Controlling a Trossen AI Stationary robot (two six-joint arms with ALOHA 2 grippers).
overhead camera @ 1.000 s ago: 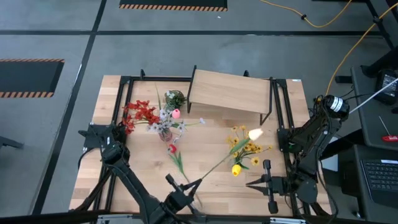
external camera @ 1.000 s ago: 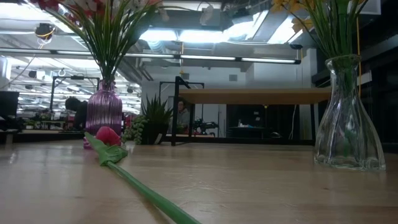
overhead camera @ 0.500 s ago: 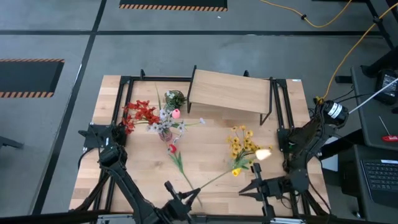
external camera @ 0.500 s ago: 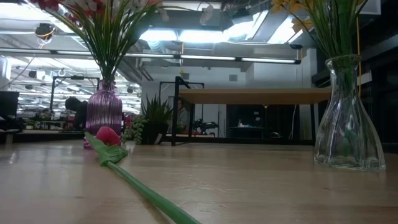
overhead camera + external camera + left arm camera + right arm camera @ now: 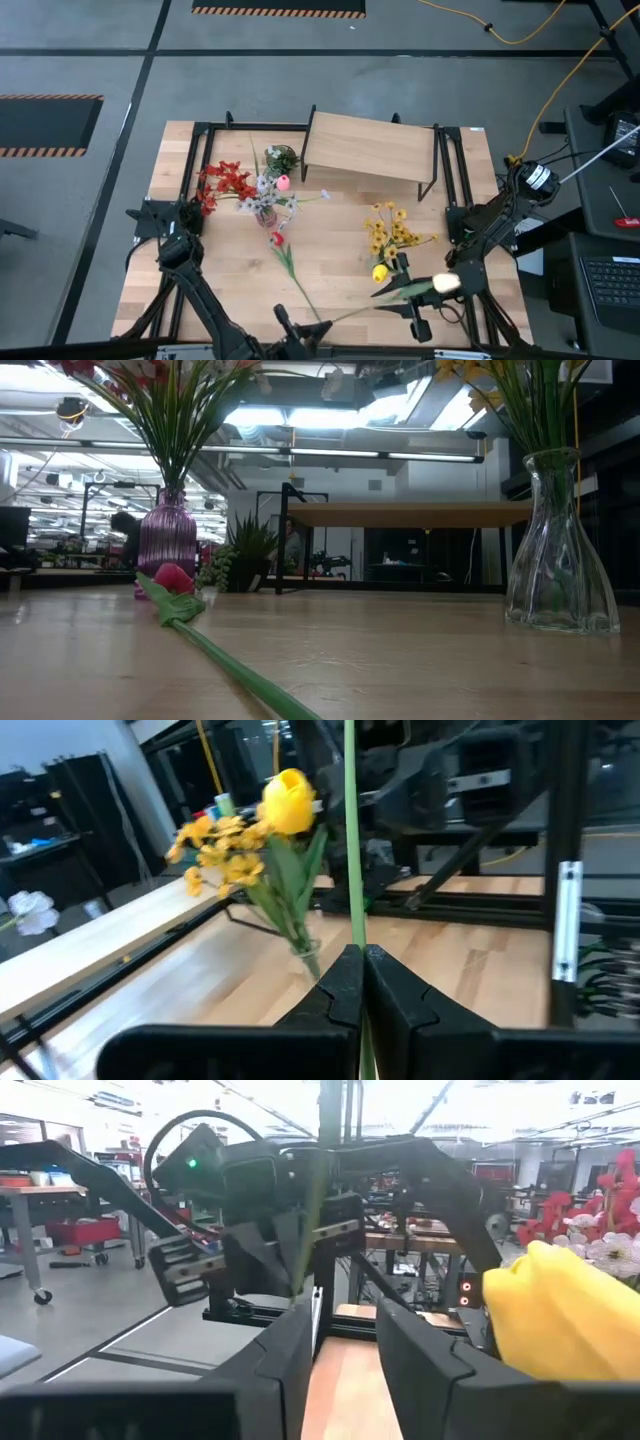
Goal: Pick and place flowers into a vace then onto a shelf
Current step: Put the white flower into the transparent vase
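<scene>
From above, your left gripper [image 5: 312,330] sits at the table's near edge, partly cut off by the frame, but you can see its fingers there. A long stem runs from it to the white tulip [image 5: 444,285], whose bud lies just by the right gripper [image 5: 400,298]. The clear vase [image 5: 388,262] holds small yellow blooms [image 5: 385,232] and a yellow bud. Well apart on the left side, the purple vase [image 5: 268,213] holds red clusters [image 5: 228,182] and white blossoms [image 5: 266,190]. A red tulip [image 5: 285,252] lies flat on the table [image 5: 330,235] between the vases. The shelf [image 5: 368,149] stands at the far side with nothing on its board.

At table level you see neither gripper. The purple vase [image 5: 167,537] and clear vase [image 5: 559,546] have their flowers cut off at the top; the red tulip [image 5: 176,582] lies in front.

Through the left wrist camera, the fingers [image 5: 345,982] are pinched tight on the green stem [image 5: 351,830], with the clear vase's bouquet [image 5: 262,845] beyond.

Through the right wrist camera, the fingers [image 5: 290,1355] stand apart, gripping nothing; the yellow tulip bud [image 5: 565,1320] shows close alongside, blurred.
</scene>
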